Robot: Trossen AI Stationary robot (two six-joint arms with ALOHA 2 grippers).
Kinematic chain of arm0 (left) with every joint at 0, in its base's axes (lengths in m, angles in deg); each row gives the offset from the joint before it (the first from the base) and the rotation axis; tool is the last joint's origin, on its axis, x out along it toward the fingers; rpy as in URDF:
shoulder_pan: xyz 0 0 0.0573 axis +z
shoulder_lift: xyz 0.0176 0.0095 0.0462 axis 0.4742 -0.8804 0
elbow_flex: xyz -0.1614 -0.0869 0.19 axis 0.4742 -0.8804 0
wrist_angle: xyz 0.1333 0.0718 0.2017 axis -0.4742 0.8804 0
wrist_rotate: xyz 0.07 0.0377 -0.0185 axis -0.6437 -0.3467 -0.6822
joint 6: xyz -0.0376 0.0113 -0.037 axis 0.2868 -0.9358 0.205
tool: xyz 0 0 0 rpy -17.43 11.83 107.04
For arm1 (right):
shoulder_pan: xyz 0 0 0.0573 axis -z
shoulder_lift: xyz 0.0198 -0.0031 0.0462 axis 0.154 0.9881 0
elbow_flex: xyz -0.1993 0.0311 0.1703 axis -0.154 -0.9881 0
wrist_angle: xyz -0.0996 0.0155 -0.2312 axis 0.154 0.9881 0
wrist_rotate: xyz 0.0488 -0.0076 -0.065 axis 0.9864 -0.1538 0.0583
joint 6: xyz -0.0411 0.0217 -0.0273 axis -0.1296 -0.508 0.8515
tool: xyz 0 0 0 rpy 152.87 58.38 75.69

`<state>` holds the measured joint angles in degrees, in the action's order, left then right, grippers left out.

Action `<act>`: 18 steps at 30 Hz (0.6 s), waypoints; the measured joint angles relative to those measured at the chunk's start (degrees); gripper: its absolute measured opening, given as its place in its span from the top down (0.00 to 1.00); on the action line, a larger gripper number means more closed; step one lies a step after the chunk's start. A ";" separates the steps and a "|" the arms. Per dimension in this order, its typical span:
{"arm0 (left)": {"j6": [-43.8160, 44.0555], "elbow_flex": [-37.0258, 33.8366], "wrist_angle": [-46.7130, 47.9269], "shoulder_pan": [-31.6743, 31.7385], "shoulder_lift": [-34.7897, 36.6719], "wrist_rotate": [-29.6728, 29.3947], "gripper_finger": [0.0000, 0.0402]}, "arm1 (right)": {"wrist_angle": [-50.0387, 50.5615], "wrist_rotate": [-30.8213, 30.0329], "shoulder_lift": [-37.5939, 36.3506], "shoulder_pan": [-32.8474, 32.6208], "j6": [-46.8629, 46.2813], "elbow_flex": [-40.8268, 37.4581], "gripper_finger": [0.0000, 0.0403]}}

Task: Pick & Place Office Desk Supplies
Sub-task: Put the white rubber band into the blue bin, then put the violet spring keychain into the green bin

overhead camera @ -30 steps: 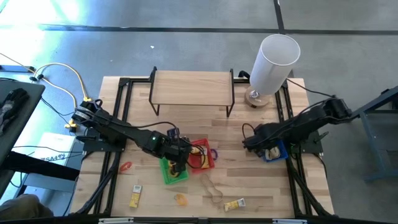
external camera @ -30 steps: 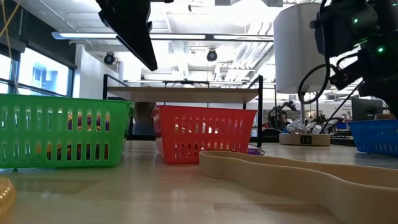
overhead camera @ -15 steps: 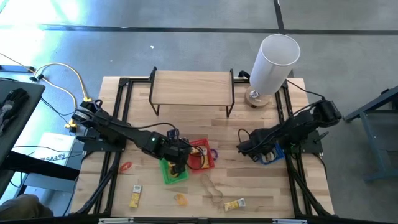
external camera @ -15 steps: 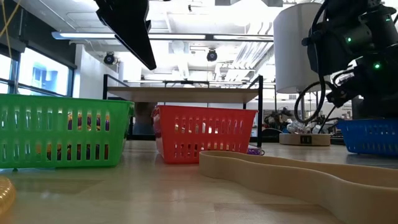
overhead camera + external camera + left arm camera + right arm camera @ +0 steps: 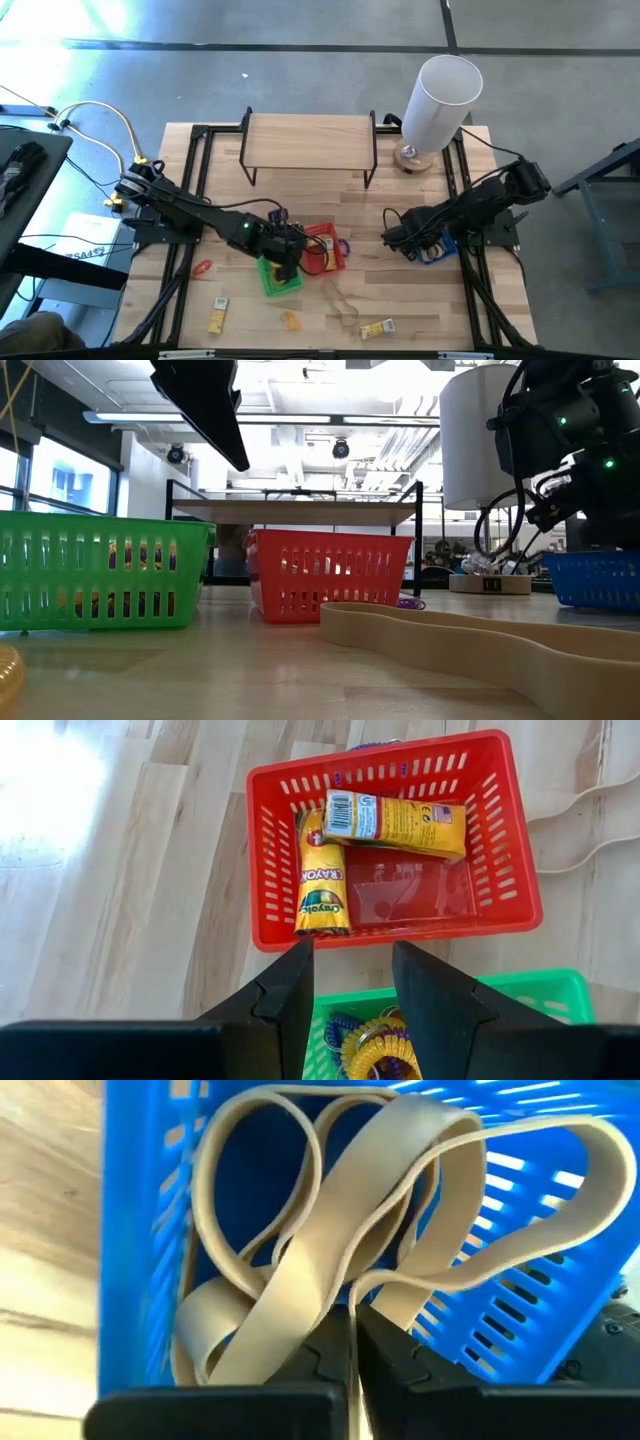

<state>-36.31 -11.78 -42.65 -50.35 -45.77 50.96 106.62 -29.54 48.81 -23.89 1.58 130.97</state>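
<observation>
My left gripper point(image 5: 350, 950) is open and holds nothing. It hangs above the green basket point(image 5: 268, 280), where coiled rings point(image 5: 375, 1045) lie. Beside that basket stands the red basket point(image 5: 400, 932) with two crayon boxes point(image 5: 322, 875). My right gripper point(image 5: 352, 1320) is shut at the tan rubber bands point(image 5: 330, 1210) in the blue basket point(image 5: 130, 1230), right of centre on the table point(image 5: 440, 252). Loose on the near table lie a red ring point(image 5: 202, 268), a yellow ring point(image 5: 290, 320), two yellow packets point(image 5: 217, 318) and more tan bands point(image 5: 340, 300). My right gripper has its shut fingers point(image 5: 325, 1345) meeting on a tan rubber band point(image 5: 375, 1295) where the loops gather inside the blue basket. The tips themselves hide the exact place of contact. The rest of the bands lies slack against the basket's floor and wall.
A tall white cylinder point(image 5: 440, 100) stands at the far right corner. A low wooden shelf point(image 5: 310, 140) sits at the far middle. Black frame rails run along both sides of the table. A purple ring point(image 5: 345, 245) lies just right of the red basket. Bare wood shows between the baskets.
My right gripper has moved down and a little toward the near edge, and the blue basket has slid a short way left. Most of this happened in the first half second.
</observation>
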 joint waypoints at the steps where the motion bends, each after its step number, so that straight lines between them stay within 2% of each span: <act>1: 0.00 0.00 -0.02 0.00 0.00 0.02 0.68 | 0.06 0.01 -0.33 0.00 -0.01 0.00 0.96; 10: 0.00 0.00 -0.04 0.00 0.00 -0.01 0.68 | 4.35 -0.09 -5.98 0.00 -1.19 0.02 0.77; 18: -0.02 -0.40 -0.04 0.00 0.00 -0.01 0.68 | 5.71 -0.42 -12.41 0.00 -5.12 0.02 0.76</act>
<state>-36.33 -12.18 -42.69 -50.35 -45.77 50.96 112.33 -29.97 36.40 -23.89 -3.54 130.99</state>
